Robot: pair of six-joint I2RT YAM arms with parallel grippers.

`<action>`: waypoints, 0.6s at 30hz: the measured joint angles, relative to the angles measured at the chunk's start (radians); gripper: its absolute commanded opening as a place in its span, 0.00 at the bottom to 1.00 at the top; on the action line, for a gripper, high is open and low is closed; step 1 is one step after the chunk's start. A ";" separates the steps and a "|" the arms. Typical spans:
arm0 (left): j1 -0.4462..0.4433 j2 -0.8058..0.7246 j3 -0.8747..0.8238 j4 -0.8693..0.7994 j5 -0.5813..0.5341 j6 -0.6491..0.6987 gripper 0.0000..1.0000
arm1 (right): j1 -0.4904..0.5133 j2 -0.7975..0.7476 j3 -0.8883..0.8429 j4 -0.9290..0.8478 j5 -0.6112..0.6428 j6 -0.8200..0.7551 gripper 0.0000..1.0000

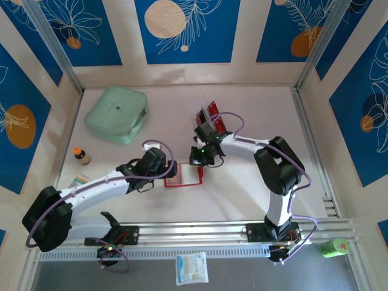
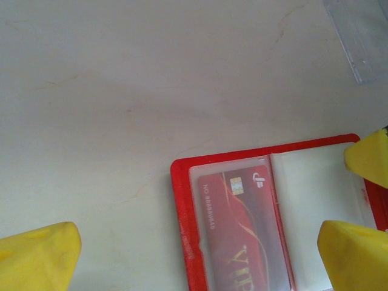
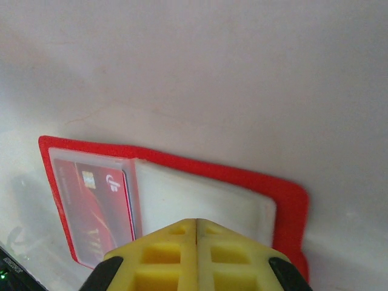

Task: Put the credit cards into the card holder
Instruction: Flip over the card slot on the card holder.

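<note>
Centrally, item one: card holder [image 1: 183, 175], red, lying open and flat on the table [image 1: 254, 200], between the two grippers. Its left clear pocket holds one credit card [image 2: 242, 224], red with a chip, face up; the right pocket [image 2: 309, 206] is pale and empty.

Left gripper [image 2: 197, 242]: jaws spread wide, holding nothing, with one yellow fingertip over bare table and the other over the empty pocket.

Right gripper [image 3: 196, 239]: yellow fingers pressed together, the tip at the empty pocket's edge; whether it touches or grips it cannot be told.

Just behind the holder: clear card rack [image 1: 206, 124], with more red credit cards [image 1: 213, 109] standing upright in it.

Far left: mint-green case [image 1: 116, 113], closed.

Left side: small bottle [image 1: 81, 156] with an orange cap.

Beyond the near rail: white packet [image 1: 191, 268] and green can [image 1: 333, 247].
</note>
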 measured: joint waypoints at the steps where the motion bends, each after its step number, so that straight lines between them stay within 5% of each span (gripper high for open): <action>1: -0.005 0.009 0.002 0.005 0.004 -0.005 1.00 | -0.003 0.000 0.000 0.002 0.000 -0.002 0.00; 18: -0.066 0.128 -0.005 0.101 0.023 -0.061 1.00 | -0.006 0.013 -0.016 0.006 -0.018 -0.037 0.00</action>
